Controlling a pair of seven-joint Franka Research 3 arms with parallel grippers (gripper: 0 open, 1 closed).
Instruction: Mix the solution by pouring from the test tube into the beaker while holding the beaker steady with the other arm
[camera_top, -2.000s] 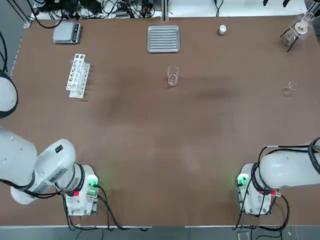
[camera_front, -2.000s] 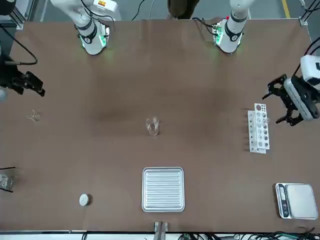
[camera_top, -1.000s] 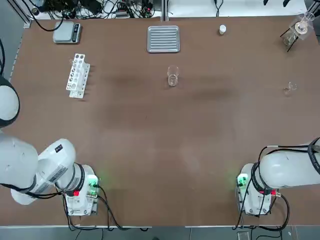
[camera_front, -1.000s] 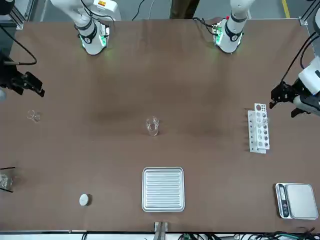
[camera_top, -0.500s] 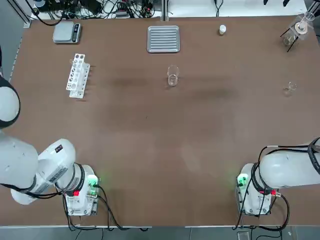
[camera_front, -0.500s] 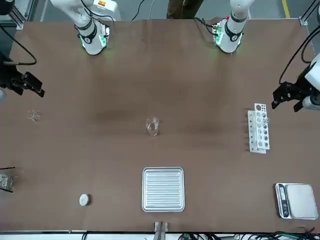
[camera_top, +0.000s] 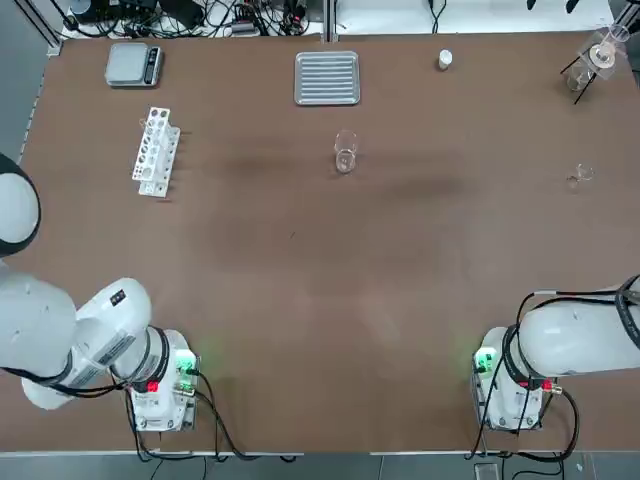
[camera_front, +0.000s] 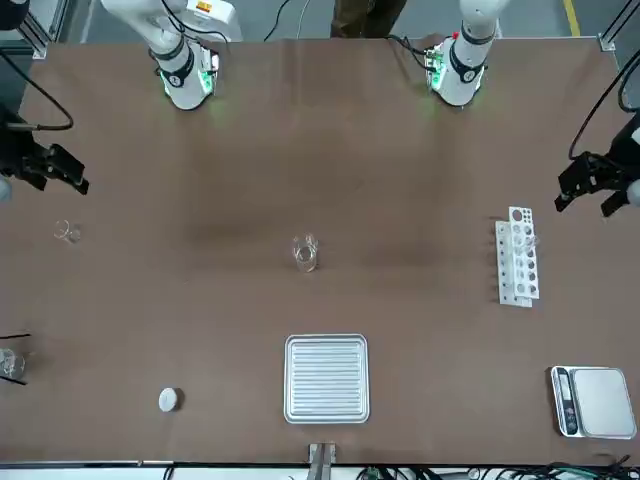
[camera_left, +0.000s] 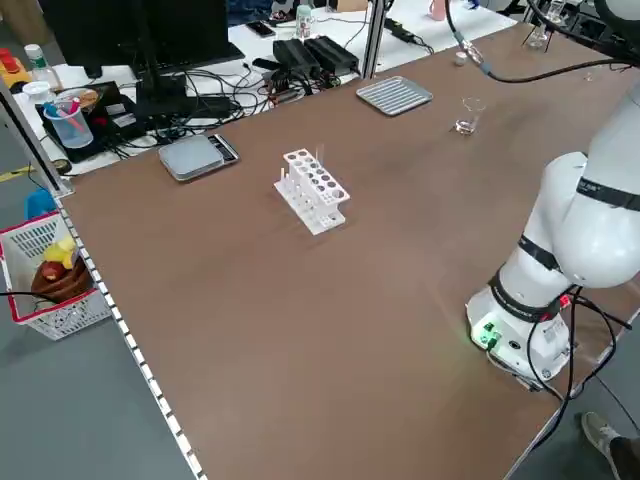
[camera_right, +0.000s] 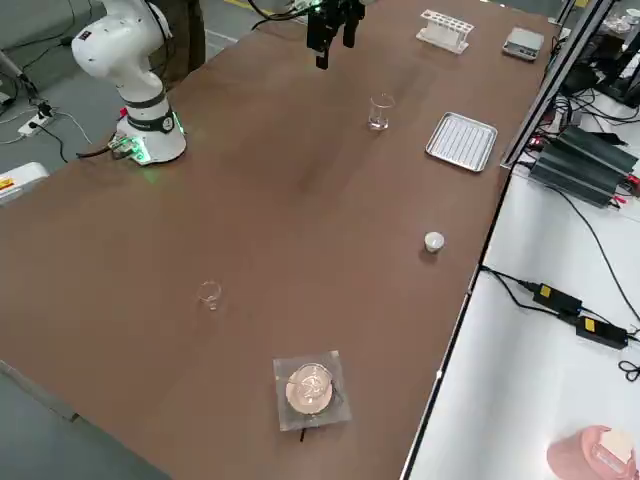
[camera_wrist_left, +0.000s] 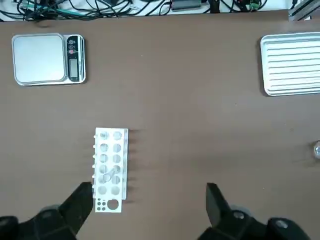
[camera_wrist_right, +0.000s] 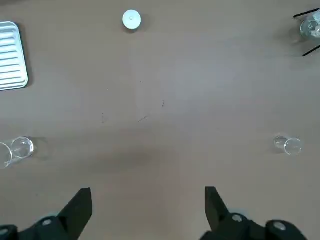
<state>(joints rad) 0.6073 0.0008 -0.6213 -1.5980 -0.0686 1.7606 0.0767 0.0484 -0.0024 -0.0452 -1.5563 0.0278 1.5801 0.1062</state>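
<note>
The top view shows neither claw, but the front view finds the left gripper (camera_front: 598, 187) at the table's edge near the rack (camera_front: 517, 256) and the right gripper (camera_front: 45, 168) at the opposite edge. Both are spread wide, holding and touching nothing. The beaker (camera_top: 345, 152) stands upright mid-table, near the tray (camera_top: 327, 78).

A ribbed metal tray (camera_top: 327, 78), a digital scale (camera_top: 134, 65), a small white disc (camera_top: 445, 60), a round flask on a dark stand (camera_top: 596, 58) and a tiny glass vessel (camera_top: 581, 177) sit apart on the brown tabletop (camera_top: 300, 280).
</note>
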